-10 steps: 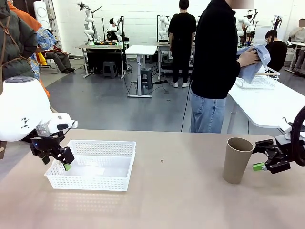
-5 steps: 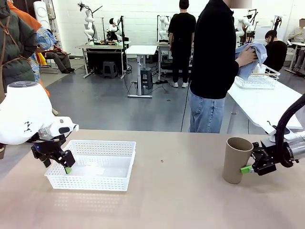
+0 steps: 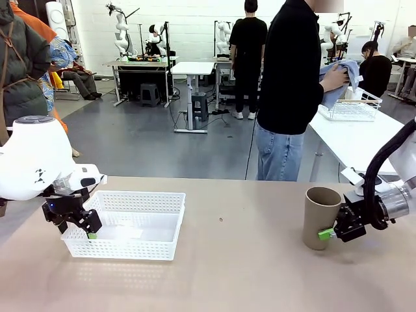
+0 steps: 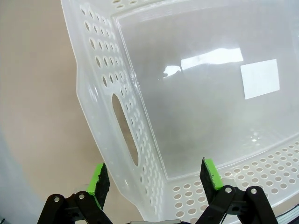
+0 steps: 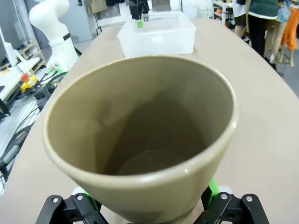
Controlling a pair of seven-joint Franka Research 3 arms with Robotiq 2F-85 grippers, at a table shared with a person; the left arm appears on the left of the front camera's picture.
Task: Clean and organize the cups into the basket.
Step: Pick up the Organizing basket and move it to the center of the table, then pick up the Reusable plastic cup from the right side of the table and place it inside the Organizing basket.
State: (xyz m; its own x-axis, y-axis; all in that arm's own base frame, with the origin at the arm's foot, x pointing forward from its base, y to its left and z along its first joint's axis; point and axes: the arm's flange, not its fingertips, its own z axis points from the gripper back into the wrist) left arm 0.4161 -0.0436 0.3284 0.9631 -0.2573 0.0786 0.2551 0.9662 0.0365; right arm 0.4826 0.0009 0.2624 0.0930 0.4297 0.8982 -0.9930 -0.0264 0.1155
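Note:
A tan cup stands upright on the table at the right. My right gripper is open, its fingers on either side of the cup's lower part. In the right wrist view the cup sits between the two fingers of my right gripper, mouth toward the camera and empty. The white perforated basket sits empty at the left. My left gripper is open at its left end. In the left wrist view my left gripper straddles the end wall of the basket by the cut-out handle.
A person in black top and jeans stands beyond the far edge, rubbing something with a blue cloth. A white wire basket sits on the white table behind. Bare tabletop lies between basket and cup.
My right gripper has moved left, up to the cup, and now straddles its lower part. My left gripper has moved slightly down at the basket's end.

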